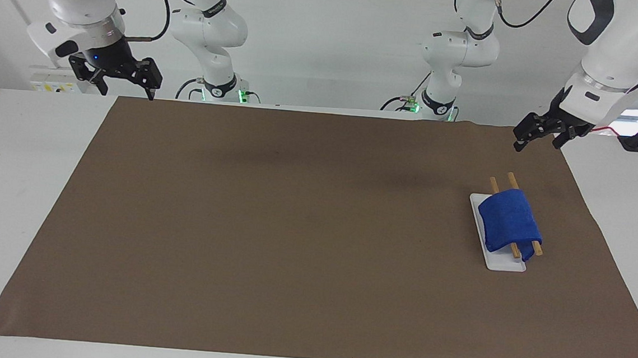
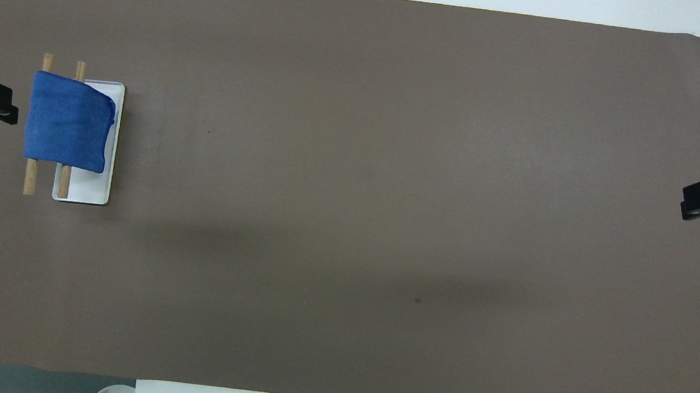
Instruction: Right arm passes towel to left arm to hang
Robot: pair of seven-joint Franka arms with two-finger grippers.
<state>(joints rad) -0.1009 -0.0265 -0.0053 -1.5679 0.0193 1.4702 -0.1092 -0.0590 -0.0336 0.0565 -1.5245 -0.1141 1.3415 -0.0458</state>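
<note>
Facing view: the left gripper (image 1: pixel 536 139), a black two-finger claw on a white jointed arm, is hanging in the air with its fingers spread apart and holding nothing, over the brown mat's (image 1: pixel 293 228) edge at the left arm's end of the table. Nearby, lower on the mat, the towel (image 1: pixel 509 225), a soft royal-blue terry cloth, is draping in a rounded fold over two thin round wooden rails (image 1: pixel 513 182). These rails are sitting above a flat white rectangular base (image 1: pixel 501 263). The towel is touching neither gripper. At the right arm's end of the table, the right gripper (image 1: pixel 121 78), black with a small blue wrist light, is waiting in the air with its fingers apart and empty. The mat is lying smooth, matte and rectangular on a white table (image 1: pixel 21 180).
</note>
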